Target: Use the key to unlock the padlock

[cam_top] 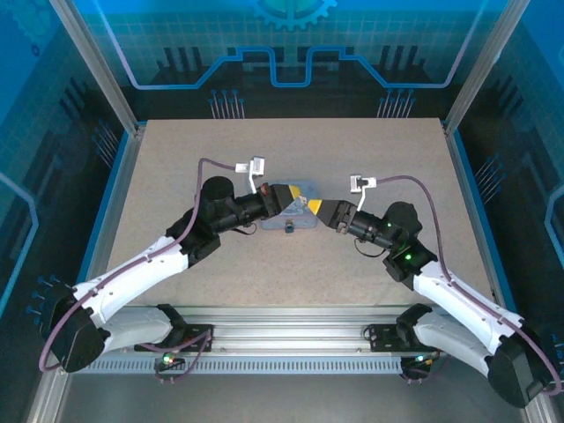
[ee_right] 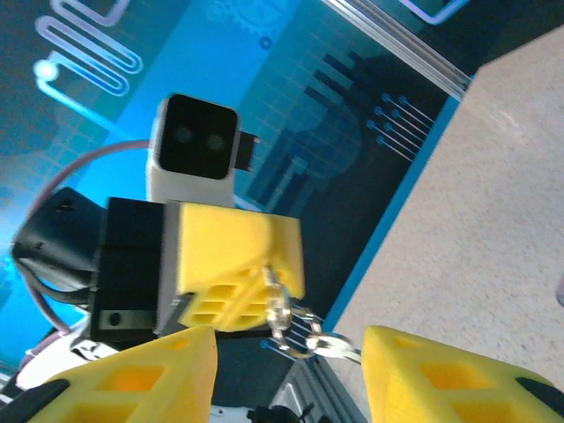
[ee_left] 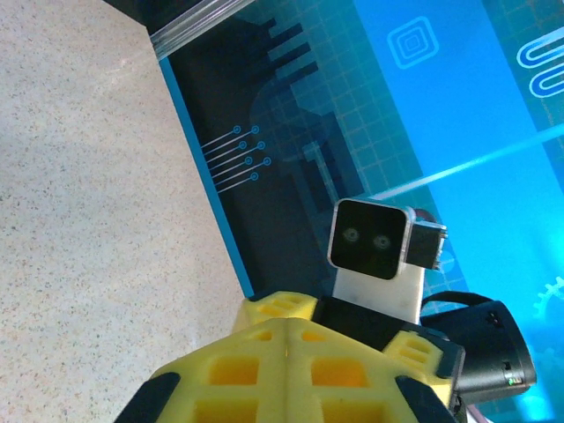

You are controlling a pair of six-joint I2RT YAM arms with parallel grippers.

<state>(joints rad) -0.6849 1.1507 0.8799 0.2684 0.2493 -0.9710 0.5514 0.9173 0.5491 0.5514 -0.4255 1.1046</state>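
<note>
Speckled beige table [cam_top: 176, 176] is bounded on the left by a blue rim and an aluminium post [cam_top: 92, 66], and wide bare room is left between that edge and the left arm [cam_top: 141, 264]. The left gripper [ee_left: 284, 348] is stretched to the middle of the table. Its yellow fingers are pressed together, and in the right wrist view a small silver key [ee_right: 278, 304] is seen pinched at their tips, with a ring [ee_right: 304, 342] hung from it.

Directly below, a pale blue tin [cam_top: 269, 220] is laid flat on the table and is largely covered from above by both grippers. The padlock [cam_top: 288, 226], a tiny dark lump, is seen at the tin's near edge, between the two wrists. Whether it rests on the tin or only against it cannot be told.

The right gripper [ee_right: 291, 374] is set nose to nose with the left one. Its yellow fingers are spread, and the ring is seen in the gap between them. Bare table is left behind the grippers, in front of them, and to the right of the right arm [cam_top: 449, 295], up to the blue rim on that side.

Circuit traces and a gear outline [cam_top: 291, 9] are printed on the blue back panel [cam_top: 397, 44].
</note>
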